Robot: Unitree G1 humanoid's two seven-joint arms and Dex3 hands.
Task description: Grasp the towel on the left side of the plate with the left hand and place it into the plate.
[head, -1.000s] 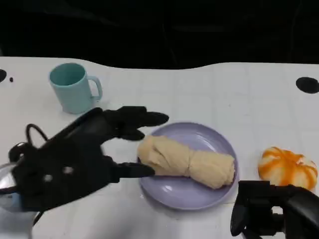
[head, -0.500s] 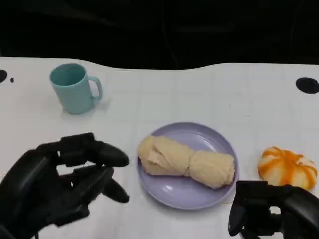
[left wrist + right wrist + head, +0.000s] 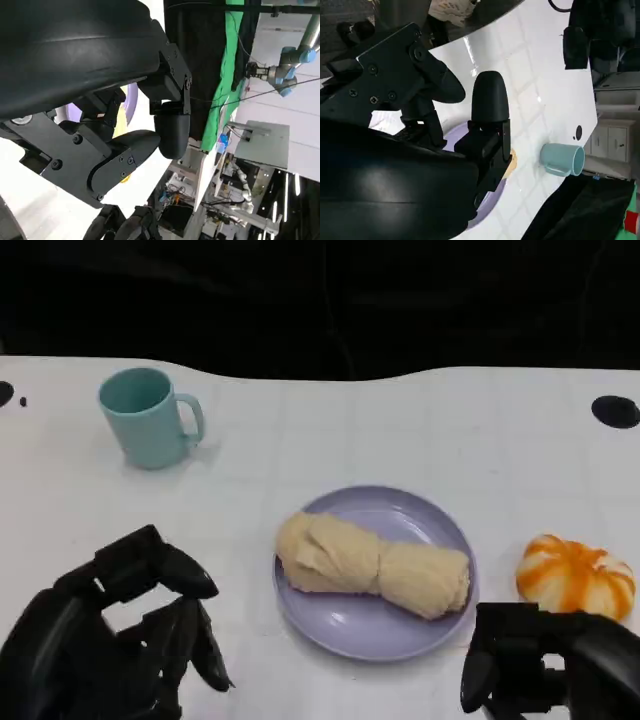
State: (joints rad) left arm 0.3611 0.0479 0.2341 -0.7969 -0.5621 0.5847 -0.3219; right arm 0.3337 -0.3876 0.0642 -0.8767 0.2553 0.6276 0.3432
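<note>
Now towel (image 3: 374, 567) lying in plate (image 3: 426, 525), left hand (image 3: 110, 640) empty

The towel (image 3: 375, 567) is soft, wrinkled beige cloth lying in a smooth, faintly glossy lilac plate (image 3: 352, 626). The mug (image 3: 148, 418) near the bench's (image 3: 420, 430) far left corner looks glazed and smooth. The bench is glossy white; both hands' shells are matt black plastic.

- White bench (image 3: 400, 430) with faint grid lines and a wavy far edge.
- Black backdrop (image 3: 320, 300) behind it.
- Green curtain (image 3: 227, 75) beside a black one.
- Grey cabinet (image 3: 615, 135) near the bench.
</note>
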